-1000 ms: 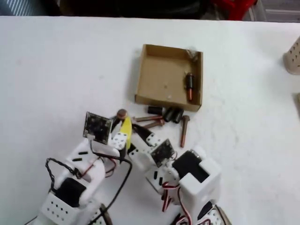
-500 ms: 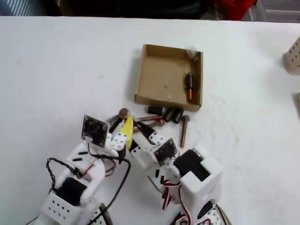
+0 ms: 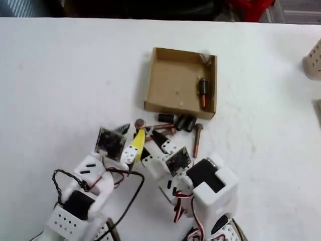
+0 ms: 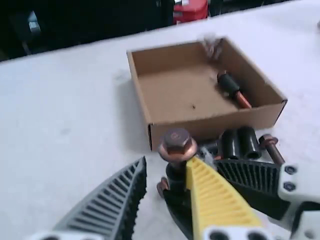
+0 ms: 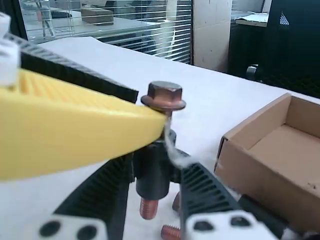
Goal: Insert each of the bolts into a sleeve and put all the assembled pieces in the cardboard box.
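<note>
Bolt (image 4: 174,144) stands upright in a sleeve (image 5: 150,182) clamped by the right hand (image 5: 156,167), just short of the box's (image 3: 175,108) near wall, loose sleeves (image 3: 184,122) between; left hand (image 4: 167,165) spread wide, yellow finger (image 4: 215,200) beside the bolt head.

A white table (image 3: 60,75) is spreading across the whole scene and taking soft, even light on its matt top. Beyond the table's far edge a dark strip of room is running, and a red object (image 3: 251,7) is standing in it toward the table's right end. At the table's right edge a beige perforated piece (image 3: 313,60) is poking in. Past the table's far side a window with horizontal blinds (image 5: 125,25) is letting daylight through, and a pale wall pillar (image 5: 212,30) is rising there too. Farther from the table, a pale desk top (image 5: 252,20) is catching light beside a dark shape (image 5: 290,45) that is staying too dim to name
</note>
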Robot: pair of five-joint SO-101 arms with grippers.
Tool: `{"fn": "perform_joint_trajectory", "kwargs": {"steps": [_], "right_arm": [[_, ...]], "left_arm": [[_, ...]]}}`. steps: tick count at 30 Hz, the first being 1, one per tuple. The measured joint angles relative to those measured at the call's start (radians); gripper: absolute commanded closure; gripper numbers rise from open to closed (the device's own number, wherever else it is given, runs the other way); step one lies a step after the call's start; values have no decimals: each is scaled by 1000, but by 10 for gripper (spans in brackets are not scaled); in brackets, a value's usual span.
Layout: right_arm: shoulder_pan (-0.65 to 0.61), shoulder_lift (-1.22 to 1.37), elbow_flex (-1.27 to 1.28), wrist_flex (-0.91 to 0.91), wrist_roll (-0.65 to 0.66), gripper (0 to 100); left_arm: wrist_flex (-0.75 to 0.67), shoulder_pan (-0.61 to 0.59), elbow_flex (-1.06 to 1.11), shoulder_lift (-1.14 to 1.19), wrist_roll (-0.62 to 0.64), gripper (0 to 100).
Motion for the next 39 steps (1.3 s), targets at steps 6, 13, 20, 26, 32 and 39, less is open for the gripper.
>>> {"fn": "perform_joint_trajectory", "kwargs": {"steps": [6,13,20,26,32,39], "right_arm": [[0,0,2,0,0,983],[0,0,0,0,0,983],[0,-2,0,-5,-2,983],[-3,-2,0,-3,-2,983],[0,0,0,-5,0,983],[0,-2,0,-5,0,983]], "left_arm": [[-2,-2,8,-3,0,812],[-71,-26,8,-3,0,812],[-146,-52,9,15,138,812],[-147,-58,-60,15,213,815],[-144,-60,-63,15,219,815],[-123,-37,-74,15,219,816]]}}
